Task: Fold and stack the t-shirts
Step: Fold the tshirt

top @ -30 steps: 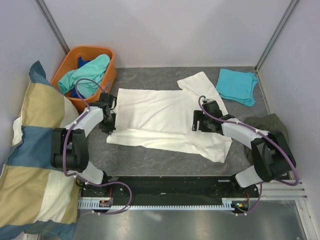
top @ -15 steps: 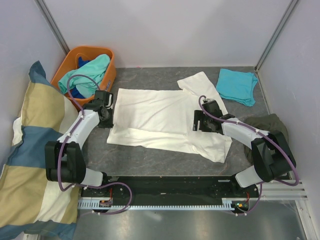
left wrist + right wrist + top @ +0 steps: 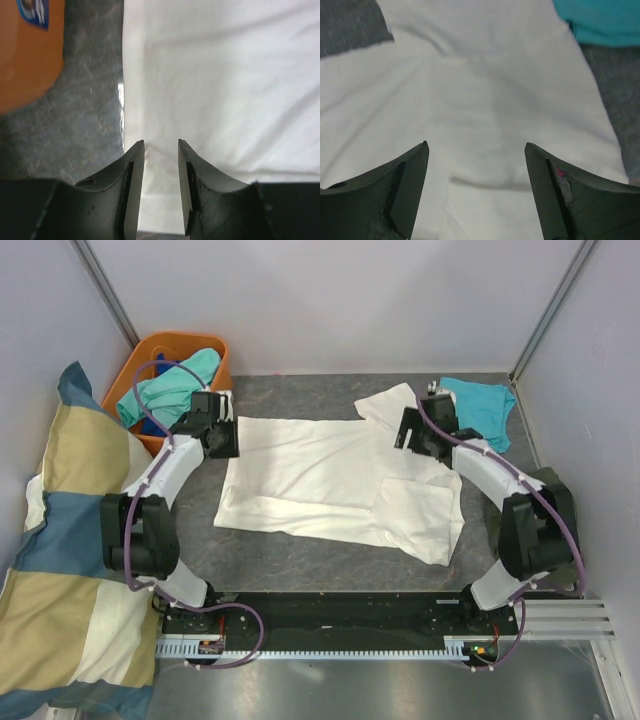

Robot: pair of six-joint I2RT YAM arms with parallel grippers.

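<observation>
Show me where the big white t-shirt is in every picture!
Top external: the cream-white t-shirt lies spread out in the middle.
Left wrist: the cream-white t-shirt fills the middle and right, with the orange basket at the top left.
Right wrist: the cream-white t-shirt fills most of the picture, with the turquoise t-shirt at the top right.
Shared landmark: the grey tabletop along the shirt's edge.

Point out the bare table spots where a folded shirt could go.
Two bare table strips: the far one, between the basket and the sleeve of the white shirt, along the back wall; the near one, between that shirt and the base plate. Crowded: the right side, with the turquoise shirt and dark cloth; the left, with basket and pillow.
</observation>
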